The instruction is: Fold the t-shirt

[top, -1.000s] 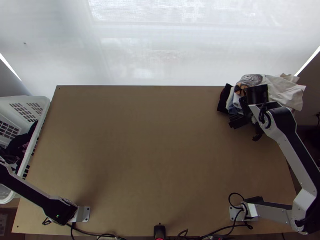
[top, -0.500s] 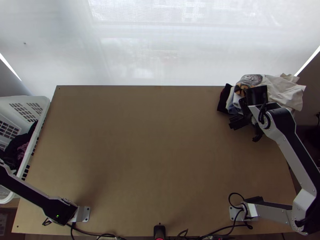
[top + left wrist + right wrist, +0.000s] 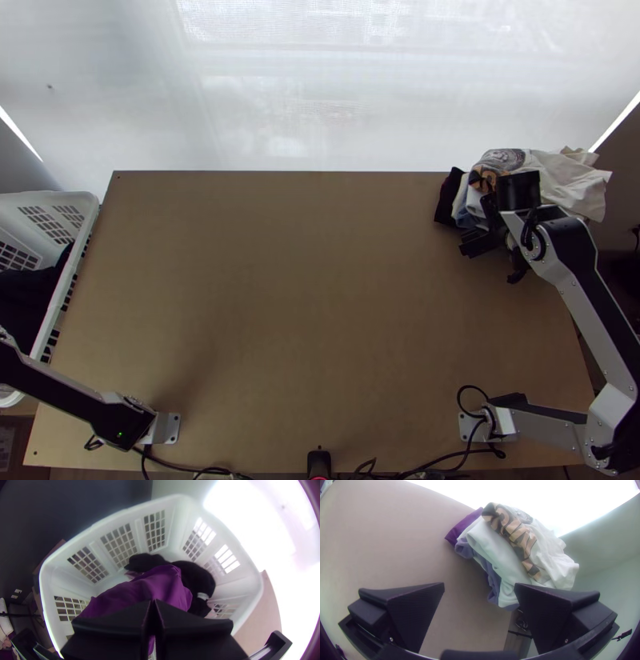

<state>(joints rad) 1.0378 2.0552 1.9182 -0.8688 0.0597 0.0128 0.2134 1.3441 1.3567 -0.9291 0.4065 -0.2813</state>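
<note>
The work was at the fetching step, with folding not begun: the purple cloth (image 3: 156, 583), likely the t-shirt, lay bunched in the white basket (image 3: 133, 510) at the left of the desk (image 3: 304, 312). The left hand (image 3: 154, 602) was closed over it and seemed to have a pinch of it between its fingers. The right hand (image 3: 480, 584) stood open at the far right, just beside the pile of clothes (image 3: 500, 555). Next, the shirt needed lifting past the basket's rim without dragging the dark clothes (image 3: 196, 580) along, then laying on the middle of the desk to be spread flat.
</note>
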